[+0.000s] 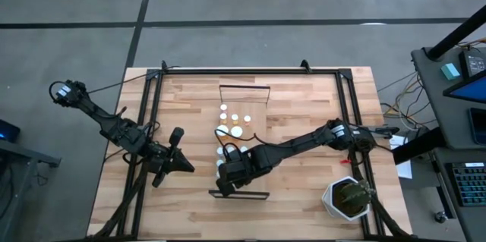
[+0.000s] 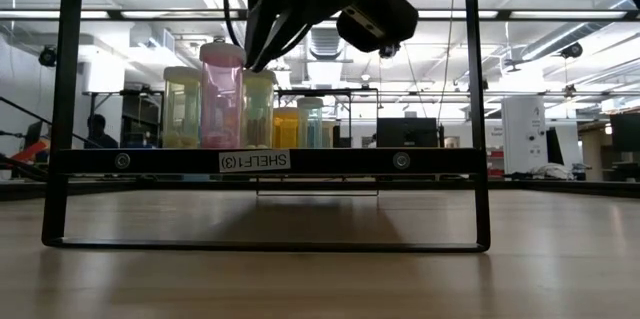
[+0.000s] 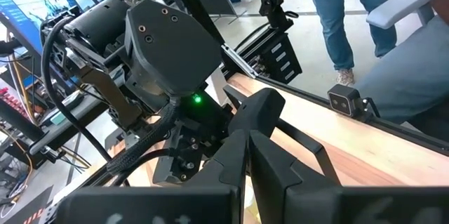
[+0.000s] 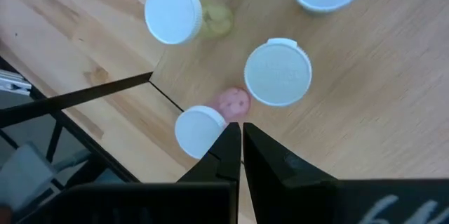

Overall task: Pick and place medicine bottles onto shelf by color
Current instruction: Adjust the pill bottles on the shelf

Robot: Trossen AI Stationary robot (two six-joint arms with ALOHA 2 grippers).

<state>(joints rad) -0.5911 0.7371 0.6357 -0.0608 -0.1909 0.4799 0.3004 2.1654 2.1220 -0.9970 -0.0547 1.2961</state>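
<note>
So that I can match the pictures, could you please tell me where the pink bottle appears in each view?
High view: among the white caps on the shelf; I cannot tell which.
Low view: pink bottle, second from left above the rail.
Left wrist view: not in it.
Right wrist view: pink patch just beyond the fingertips.
Shared landmark: the right gripper over the bottles.
</note>
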